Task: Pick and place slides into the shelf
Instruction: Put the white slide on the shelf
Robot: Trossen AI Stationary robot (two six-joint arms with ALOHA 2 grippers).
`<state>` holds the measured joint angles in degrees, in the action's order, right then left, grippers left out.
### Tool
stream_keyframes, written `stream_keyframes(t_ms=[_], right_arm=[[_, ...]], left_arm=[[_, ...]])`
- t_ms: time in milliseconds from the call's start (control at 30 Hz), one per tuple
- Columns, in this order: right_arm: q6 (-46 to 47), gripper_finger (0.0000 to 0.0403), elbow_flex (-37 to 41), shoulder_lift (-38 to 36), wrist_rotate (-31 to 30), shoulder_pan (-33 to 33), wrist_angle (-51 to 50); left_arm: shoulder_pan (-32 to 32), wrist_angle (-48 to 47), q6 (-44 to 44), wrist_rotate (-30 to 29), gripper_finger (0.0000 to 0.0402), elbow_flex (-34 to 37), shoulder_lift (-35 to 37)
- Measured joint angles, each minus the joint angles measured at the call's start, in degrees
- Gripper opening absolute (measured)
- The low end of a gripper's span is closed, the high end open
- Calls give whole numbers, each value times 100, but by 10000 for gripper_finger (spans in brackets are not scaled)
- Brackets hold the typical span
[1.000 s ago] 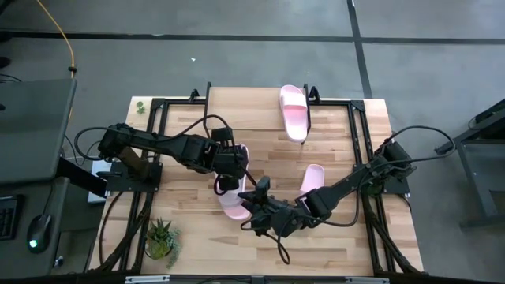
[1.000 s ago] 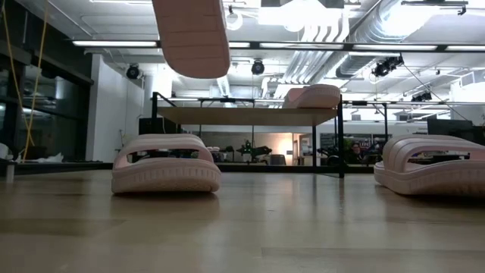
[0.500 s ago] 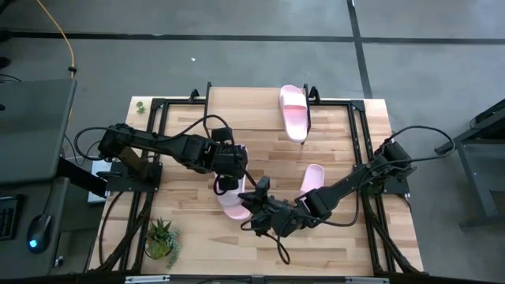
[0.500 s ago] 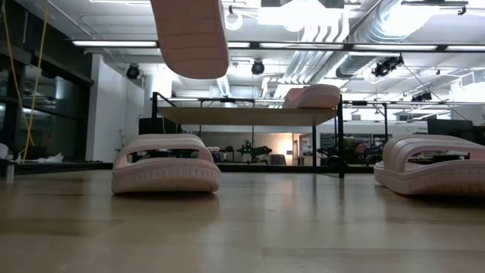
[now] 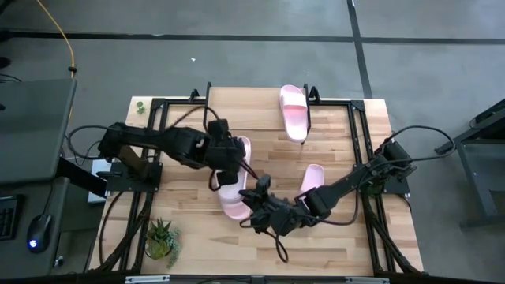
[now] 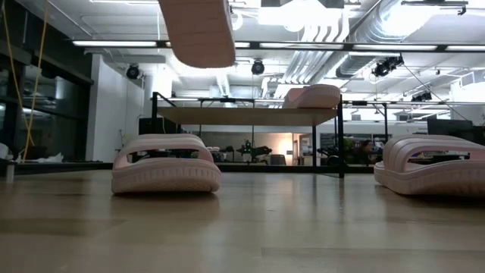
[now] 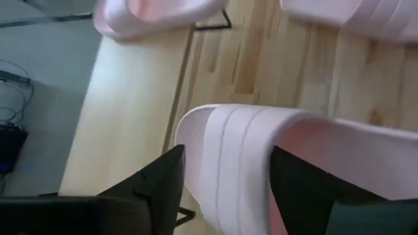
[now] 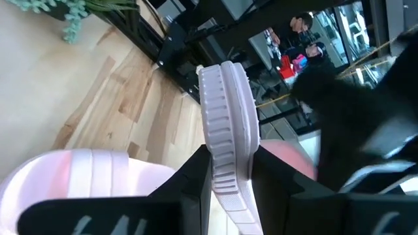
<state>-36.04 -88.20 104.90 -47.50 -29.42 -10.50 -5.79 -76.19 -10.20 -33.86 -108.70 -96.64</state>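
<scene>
One pale pink slide [image 6: 198, 30] hangs in the air above the table's middle. My right gripper [image 8: 228, 189] is shut on one end of it. My left gripper [image 7: 225, 196] is open, one finger on each side of that slide's ribbed strap [image 7: 228, 163]. In the high view the left gripper [image 5: 225, 167] is over the slide's far end, and the right gripper [image 5: 254, 197] is at its near end. Two slides [image 6: 167, 163] [image 6: 436, 163] rest sole-down on the table. Another slide [image 6: 312, 96] lies on the shelf [image 6: 242, 115] at the far edge. My right gripper pinches the lifted slide's end [image 8: 228, 176] between its two fingers, across its thickness. One finger is on the grooved sole side, the other on the footbed side. It comes nearly level from the table's near right. The slide is clear of the table. My left gripper: I cannot tell whether its open fingers touch the strap.
A potted plant [image 5: 160, 239] stands at the near left corner. Black frame rails [image 5: 158, 142] run along the table's sides. One table slide [image 5: 234, 207] lies right under the grippers, the other [image 5: 312, 178] to their right. People show in the room beyond [image 8: 307, 32].
My left gripper has opened and risen a little, pulling back toward the far left. The lifted slide has shifted slightly upward in the low view and stays in my right gripper's hold. My right gripper has kept its place.
</scene>
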Motion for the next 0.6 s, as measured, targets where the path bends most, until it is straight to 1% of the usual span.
stream_keyframes(t_ms=[100,233,400,533,600], right_arm=[[3,67,0,0,98,40,-66],[76,66,4,-56,327,132,-349],[111,66,4,-198,297,314,-459],[-18,66,4,-384,351,389,-466],[-83,66,4,-507,438,442,-533]], left_arm=[[-86,-406,-74,-28,202,-607,14],[-319,-777,-112,-21,191,-1386,15],[-716,-1087,-157,5,173,-2241,15],[-964,-1319,-162,-19,159,-2636,11],[-1063,-1351,-164,-19,153,-2574,108]])
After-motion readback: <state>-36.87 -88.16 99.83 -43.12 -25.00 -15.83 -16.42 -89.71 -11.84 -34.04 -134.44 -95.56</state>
